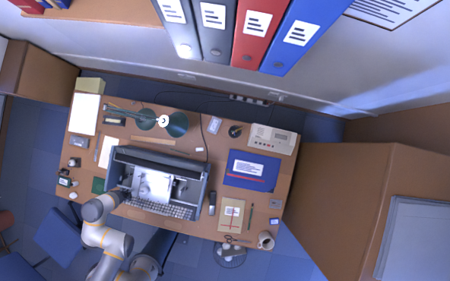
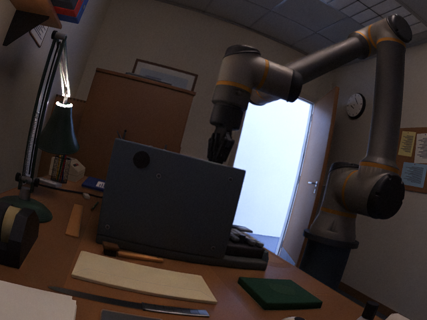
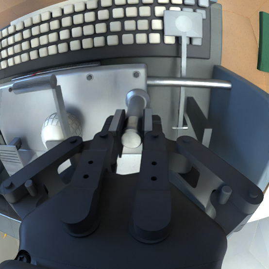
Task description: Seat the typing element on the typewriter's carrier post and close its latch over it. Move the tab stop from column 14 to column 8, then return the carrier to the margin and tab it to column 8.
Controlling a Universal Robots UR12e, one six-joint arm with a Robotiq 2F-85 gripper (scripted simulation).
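Observation:
A silver cylindrical knob post (image 3: 133, 118) stands up from the carrier's metal plate (image 3: 100, 100), and I grip it in my closed gripper (image 3: 131, 120). To its left the white typing element (image 3: 61, 129) sits on the carrier with the latch arm (image 3: 59, 100) lying across it. A steel rail (image 3: 188, 83) runs right from the carrier toward the typewriter's blue side wall. The typewriter (image 1: 157, 182) sits at the desk's near left, and my arm (image 2: 241, 86) reaches down into it from above.
The keyboard (image 3: 100, 27) lies beyond the carrier. A green pad (image 2: 279, 292) lies beside the typewriter on the desk, with an envelope (image 2: 141, 277), a ruler and a desk lamp (image 2: 51, 137) further off. A blue folder (image 1: 251, 169) lies to the right.

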